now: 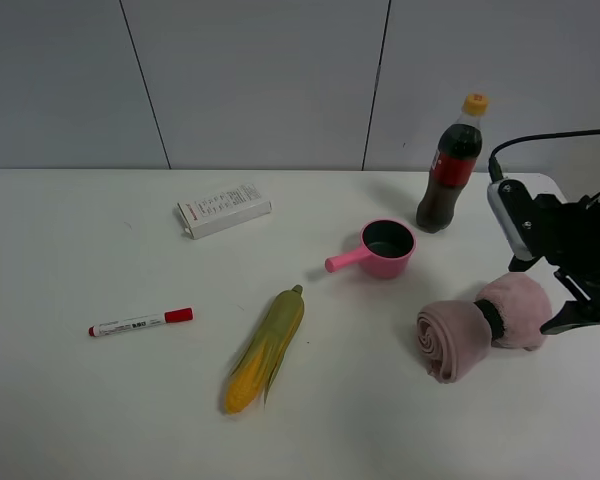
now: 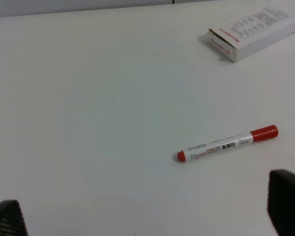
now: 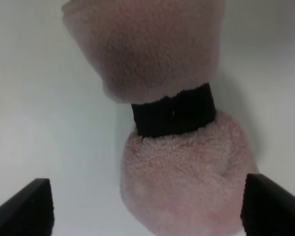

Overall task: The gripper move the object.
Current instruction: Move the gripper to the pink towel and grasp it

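Observation:
The dusty-pink rolled towel (image 1: 458, 338), cinched by a black band (image 1: 494, 320), lies on the white table (image 1: 100, 420) at the right. My right gripper (image 1: 578, 305) is at the towel's right end, just beside it. In the right wrist view the towel (image 3: 182, 177) fills the middle, and the right gripper (image 3: 148, 212) is wide open, one black fingertip (image 3: 27, 206) on either side of the towel's near end. My left gripper (image 2: 147, 216) is open and empty above bare table, and is out of the exterior high view.
A glossy pink small pot (image 1: 385, 248) and a cola bottle (image 1: 448, 170) stand behind the towel. A corn cob (image 1: 268, 346) lies mid-table, a red-capped marker (image 1: 140, 322) (image 2: 227, 144) at the left, and a white box (image 1: 223, 209) (image 2: 250, 33) at the back.

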`<move>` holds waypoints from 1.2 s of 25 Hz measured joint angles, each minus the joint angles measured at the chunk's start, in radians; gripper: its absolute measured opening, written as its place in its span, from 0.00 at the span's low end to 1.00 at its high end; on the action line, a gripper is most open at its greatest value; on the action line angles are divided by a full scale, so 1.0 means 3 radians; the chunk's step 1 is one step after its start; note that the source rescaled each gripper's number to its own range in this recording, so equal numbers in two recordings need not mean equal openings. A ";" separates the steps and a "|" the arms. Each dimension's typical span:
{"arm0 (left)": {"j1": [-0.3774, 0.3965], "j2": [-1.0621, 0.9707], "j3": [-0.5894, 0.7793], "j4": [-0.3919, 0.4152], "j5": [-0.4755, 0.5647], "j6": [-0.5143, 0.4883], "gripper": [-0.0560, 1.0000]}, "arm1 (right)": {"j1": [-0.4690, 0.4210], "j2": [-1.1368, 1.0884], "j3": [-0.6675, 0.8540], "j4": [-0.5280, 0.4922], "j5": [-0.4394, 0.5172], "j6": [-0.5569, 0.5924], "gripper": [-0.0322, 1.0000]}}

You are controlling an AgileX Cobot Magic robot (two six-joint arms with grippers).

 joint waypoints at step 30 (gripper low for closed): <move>0.0000 0.0000 0.0000 0.0000 0.0000 0.0000 1.00 | 0.0290 0.1021 -0.0004 -0.0347 -0.0751 -0.0186 1.00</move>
